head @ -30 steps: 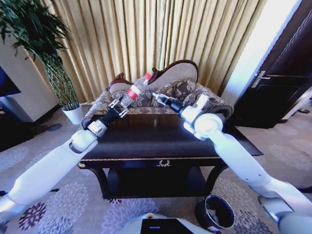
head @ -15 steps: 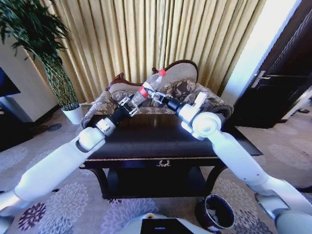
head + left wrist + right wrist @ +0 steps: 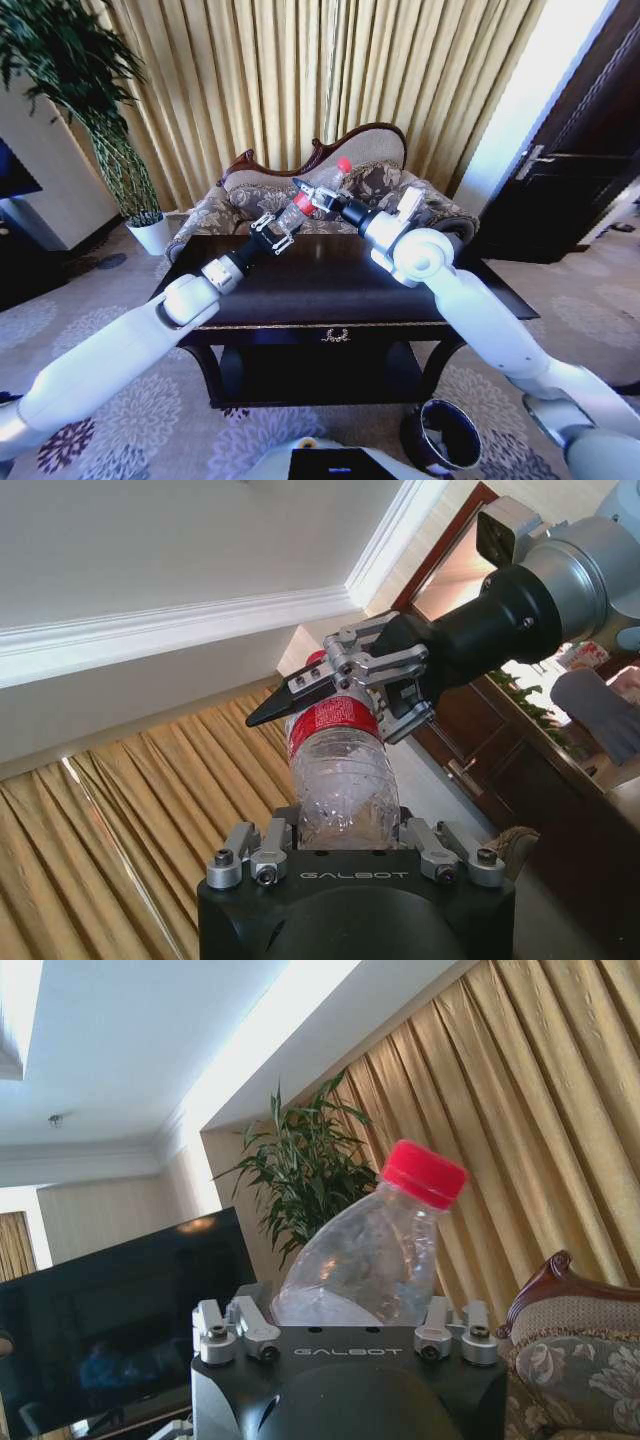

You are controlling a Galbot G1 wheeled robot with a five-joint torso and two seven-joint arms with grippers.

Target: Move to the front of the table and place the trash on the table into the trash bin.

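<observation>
Both arms are up over the tabletop point(image 3: 330, 285), meeting in mid-air in front of the sofa point(image 3: 375, 175). The left claw point(image 3: 283, 226) is clamped around the base of the clear bottle point(image 3: 318, 189), tilted with its red cap upward. The right claw point(image 3: 312, 197) is closed around the bottle's upper body. The trash bin point(image 3: 447, 434) sits on the floor beside the table's right leg

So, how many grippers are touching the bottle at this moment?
2. The left gripper holds the bottle at its base, and the right gripper has its fingers around the upper part, near the red label.
</observation>
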